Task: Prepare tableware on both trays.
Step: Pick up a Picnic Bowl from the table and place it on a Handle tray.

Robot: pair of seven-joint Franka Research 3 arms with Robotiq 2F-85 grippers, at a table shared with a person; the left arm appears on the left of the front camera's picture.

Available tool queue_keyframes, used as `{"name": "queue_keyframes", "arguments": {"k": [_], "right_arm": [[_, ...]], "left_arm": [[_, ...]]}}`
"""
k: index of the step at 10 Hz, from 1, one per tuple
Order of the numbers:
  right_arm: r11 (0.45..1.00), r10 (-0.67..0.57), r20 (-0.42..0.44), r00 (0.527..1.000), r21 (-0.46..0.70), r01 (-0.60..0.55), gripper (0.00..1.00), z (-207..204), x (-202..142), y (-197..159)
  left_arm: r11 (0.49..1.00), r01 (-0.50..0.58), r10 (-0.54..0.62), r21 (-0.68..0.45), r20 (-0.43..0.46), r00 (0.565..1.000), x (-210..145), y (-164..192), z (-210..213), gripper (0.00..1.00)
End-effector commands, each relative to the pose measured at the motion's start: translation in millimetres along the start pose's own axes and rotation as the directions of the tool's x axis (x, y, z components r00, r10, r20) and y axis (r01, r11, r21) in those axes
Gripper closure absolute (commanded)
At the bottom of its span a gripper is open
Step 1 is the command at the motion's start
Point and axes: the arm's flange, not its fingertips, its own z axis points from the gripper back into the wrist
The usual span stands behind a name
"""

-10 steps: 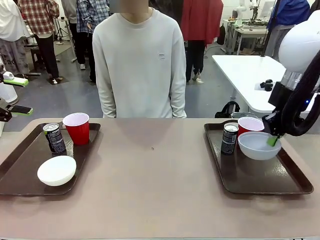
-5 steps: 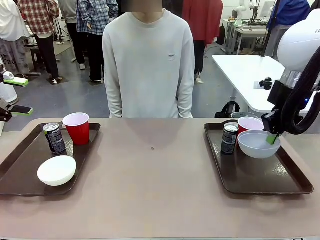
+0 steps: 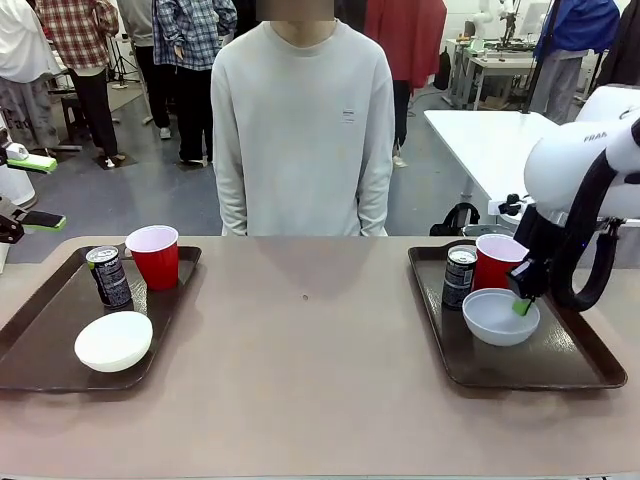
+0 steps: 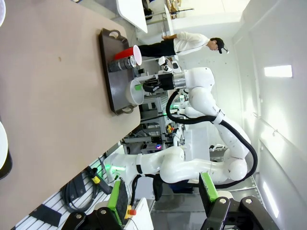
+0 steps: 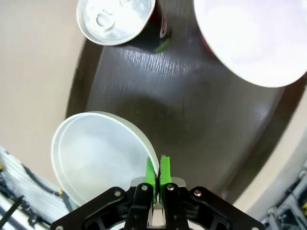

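Observation:
On the right tray (image 3: 520, 368) stand a dark can (image 3: 459, 277) and a red cup (image 3: 497, 262). In front of them is the pale grey-blue bowl (image 3: 499, 317), low over or on the tray, with my right gripper (image 3: 522, 304) shut on its right rim. The right wrist view shows the pads of that gripper (image 5: 157, 172) pinching the bowl's (image 5: 96, 153) rim, with the can's top (image 5: 115, 19) and the cup's white inside (image 5: 249, 38) beyond. The left tray (image 3: 40, 345) bears a can (image 3: 109, 276), a red cup (image 3: 153, 256) and a white bowl (image 3: 114, 340). My left gripper (image 3: 35, 190) stands open at the far left.
A person in a pale sweatshirt (image 3: 303, 130) stands at the table's far edge, hands down. The bare brown tabletop (image 3: 300, 350) lies between the trays. A white table (image 3: 490, 140) stands behind on the right. In the left wrist view, my left gripper (image 4: 163, 196) faces the far right tray (image 4: 108, 72).
My right gripper has carried the pale bowl down and toward the near left of the right tray. The person has shifted slightly to the right. The left arm has stayed put.

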Motion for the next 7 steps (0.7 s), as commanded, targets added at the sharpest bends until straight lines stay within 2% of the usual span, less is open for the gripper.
{"name": "queue_keyframes", "arguments": {"k": [1,6,7], "right_arm": [[0.997,0.056,0.065,0.996,0.051,-0.060,0.96,-18.8,-4.7,-2.2],[0.997,0.044,0.043,0.998,0.059,-0.047,0.96,-37.6,0.3,-8.2],[0.998,0.039,0.034,0.999,0.056,-0.041,0.87,-38.6,1.2,-9.0]], "left_arm": [[0.999,0.025,-0.025,-0.022,0.003,1.000,0.8,0.0,-0.2,0.21],[0.999,0.025,-0.025,-0.022,0.003,1.000,0.8,0.0,-0.2,0.21],[0.999,0.025,-0.025,-0.022,0.003,1.000,0.8,0.0,-0.2,0.21]]}}
